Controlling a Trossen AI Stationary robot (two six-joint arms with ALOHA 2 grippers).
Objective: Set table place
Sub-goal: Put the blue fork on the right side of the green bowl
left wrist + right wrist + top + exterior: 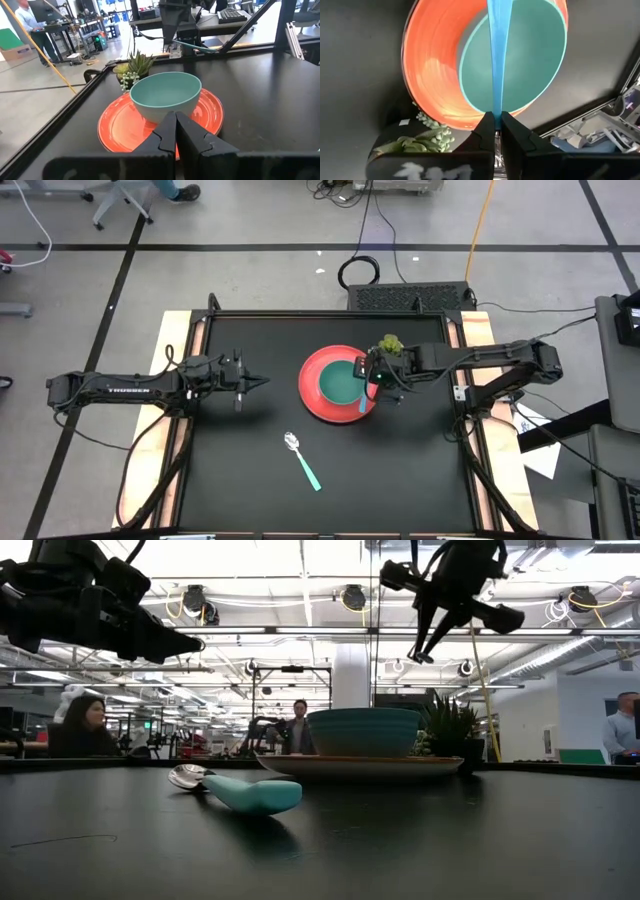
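Note:
The red plate [312,398] lies flat on the black table [240,480], right of centre. A teal bowl [340,383] stands on its base in the middle of the plate [120,127]. My right gripper [495,116] hangs above the plate's right rim, shut on a light-blue utensil handle [362,395]. The utensil's head is hidden. My left gripper [262,382] is shut and has nothing between its fingers. It hovers level, left of the plate, pointing at the bowl [165,95]. My right gripper pinches the light-blue handle at its narrow end [495,107] between its two fingers, slanting down from the table's right. The handle runs on from the fingers in line with them, over the bowl [530,60]. It is lifted clear of the bowl and the plate.
A spoon with a teal handle [302,460] lies on the table in front of the plate, toward the near edge [235,790]. A small potted succulent [390,345] stands just behind the plate's right side. Bare tabletop stretches at the left and along the near edge.

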